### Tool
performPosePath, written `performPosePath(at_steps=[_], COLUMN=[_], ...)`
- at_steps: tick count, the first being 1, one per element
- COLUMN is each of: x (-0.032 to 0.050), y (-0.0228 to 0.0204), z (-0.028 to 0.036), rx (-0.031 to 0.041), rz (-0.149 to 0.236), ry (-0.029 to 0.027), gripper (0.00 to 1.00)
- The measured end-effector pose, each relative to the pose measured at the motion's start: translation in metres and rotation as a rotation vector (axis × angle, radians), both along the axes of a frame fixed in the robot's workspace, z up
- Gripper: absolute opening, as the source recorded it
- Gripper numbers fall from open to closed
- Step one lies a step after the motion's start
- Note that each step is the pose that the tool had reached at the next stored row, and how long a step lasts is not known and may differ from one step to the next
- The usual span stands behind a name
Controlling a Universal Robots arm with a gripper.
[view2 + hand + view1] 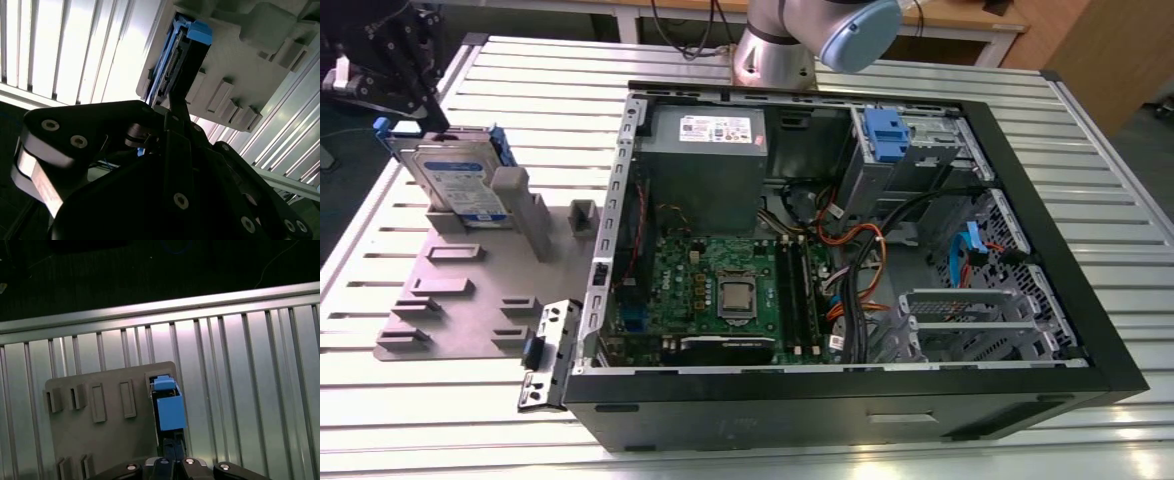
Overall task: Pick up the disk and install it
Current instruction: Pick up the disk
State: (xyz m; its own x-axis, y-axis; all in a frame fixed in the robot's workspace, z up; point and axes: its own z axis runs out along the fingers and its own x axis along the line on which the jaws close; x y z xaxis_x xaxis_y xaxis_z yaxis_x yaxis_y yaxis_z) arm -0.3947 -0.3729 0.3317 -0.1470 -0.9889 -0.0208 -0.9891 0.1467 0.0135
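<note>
The disk (pixel 454 185) stands on edge in a slot at the far end of the grey fixture plate (pixel 454 295), at the exterior view's left. Its white-and-blue label faces the camera and a blue carrier rail frames it. My gripper (pixel 434 128) hangs directly over the disk's top edge, at or very near contact. In the second wrist view the disk (pixel 175 65) appears edge-on, running up to the gripper (pixel 172 107). In the first wrist view the disk's blue rail (pixel 170 410) lies just beyond the gripper (pixel 172 457).
An open computer case (pixel 1067 300) lies at the exterior view's right, with a motherboard (pixel 720 290), a grey power supply (pixel 707 150), loose cables and a blue clip (pixel 885 135) at a drive bay. The arm's base (pixel 781 45) stands behind the case. Everything rests on a slatted metal table (pixel 454 400).
</note>
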Motion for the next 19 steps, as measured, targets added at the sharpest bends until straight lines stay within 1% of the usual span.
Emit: performPosePath(at_steps=[6,7,8,10,11,12,13,16,17,18,19], x=[0.0,0.0,0.0,0.0,0.0,0.0,0.0,0.0,0.0,0.0,0.0], y=[0.0,0.0,-0.0001,-0.0001,-0.0001,-0.0001,-0.0001,-0.0001,-0.0001,-0.0002,-0.0002], z=[0.0,0.0,0.0,0.0,0.0,0.0,0.0,0.0,0.0,0.0,0.0], rx=[0.0,0.0,0.0,0.0,0.0,0.0001,0.0001,0.0,0.0,0.0,0.0], rz=[0.0,0.0,0.0,0.0,0.0,0.0,0.0,0.0,0.0,0.0,0.0], ry=[0.0,0.0,0.0,0.0,0.0,0.0,0.0,0.0,0.0,0.0,0.0], gripper=[0.11,0.17,0.17,0.29,0.29,0.35,0.35,0.53,0.53,0.59,0.59])
